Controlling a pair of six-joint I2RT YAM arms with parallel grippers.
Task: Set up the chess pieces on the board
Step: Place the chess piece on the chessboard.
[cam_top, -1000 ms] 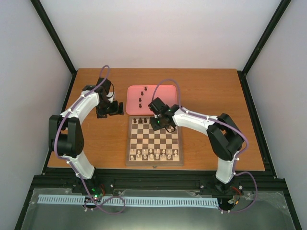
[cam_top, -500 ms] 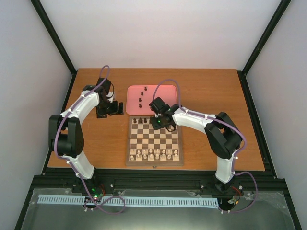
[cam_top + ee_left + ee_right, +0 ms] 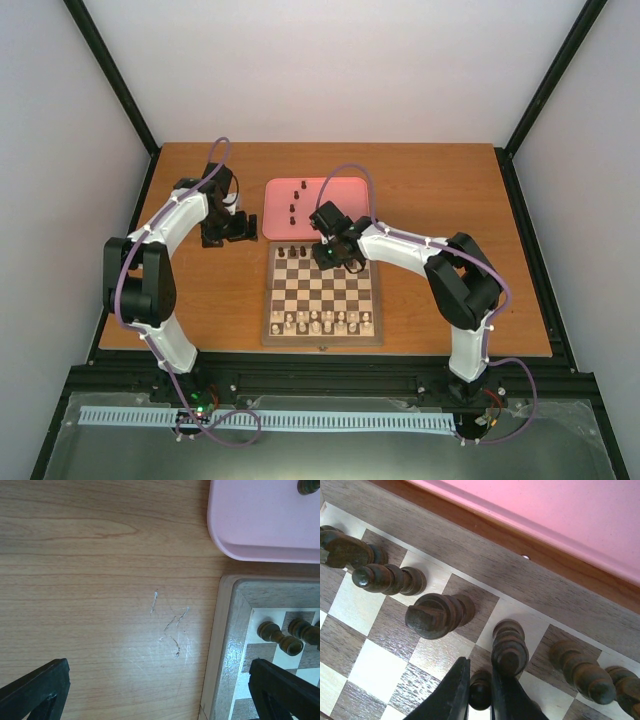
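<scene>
Up at the board's [image 3: 322, 292] far edge, pinching a dark pawn [image 3: 479, 696] tight in the right claw [image 3: 480, 682] just ahead of the seated back-rank pieces [image 3: 437, 615], likely to start the pawn row, with the left claw [image 3: 160, 695] spread wide over bare bench [image 3: 100, 580] beside the corner, out of the way.

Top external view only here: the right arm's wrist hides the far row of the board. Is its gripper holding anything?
Observer: Yes. The right gripper is shut on a small dark pawn, just in front of the back row.
Operator: How full is that back row?
Observer: At least six dark pieces stand along it in the right wrist view.
Operator: And the left gripper?
Observer: The left gripper is wide open and empty, over bare table beside the board corner.
</scene>
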